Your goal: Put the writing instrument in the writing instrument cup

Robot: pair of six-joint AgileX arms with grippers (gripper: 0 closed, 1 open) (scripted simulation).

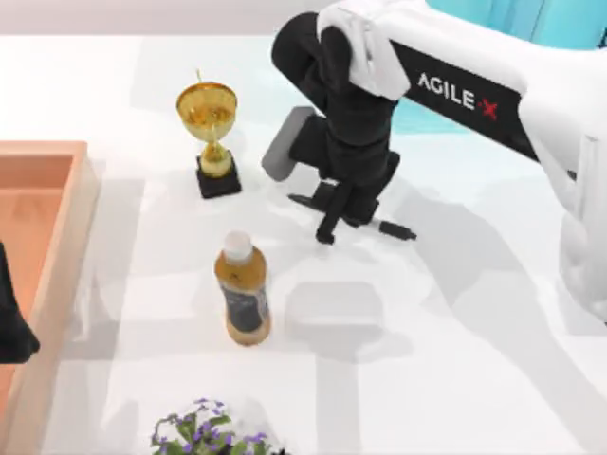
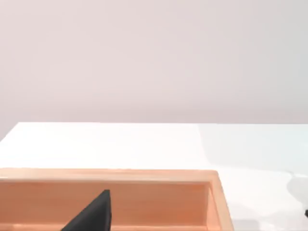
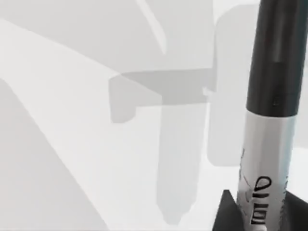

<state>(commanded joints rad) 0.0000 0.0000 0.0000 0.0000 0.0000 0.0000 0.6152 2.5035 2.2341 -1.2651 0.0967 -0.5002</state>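
bright, even, rendered light from above. soft grey shadows of the right arm point(image 1: 455, 85) fall across the white table point(image 1: 455, 379), with a fainter one beside the bottle point(image 1: 245, 292). no glare; edges stay undistorted.

The marker pen point(image 3: 269, 120), black cap over silver printed barrel, sits between the right tool's dark fingers point(image 3: 228, 214) above the white table point(image 3: 72, 144).

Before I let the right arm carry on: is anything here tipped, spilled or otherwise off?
No: the bottle stands upright mid-table, nothing spilled. The trophy stands upright. The right gripper holds the marker pen as expected.
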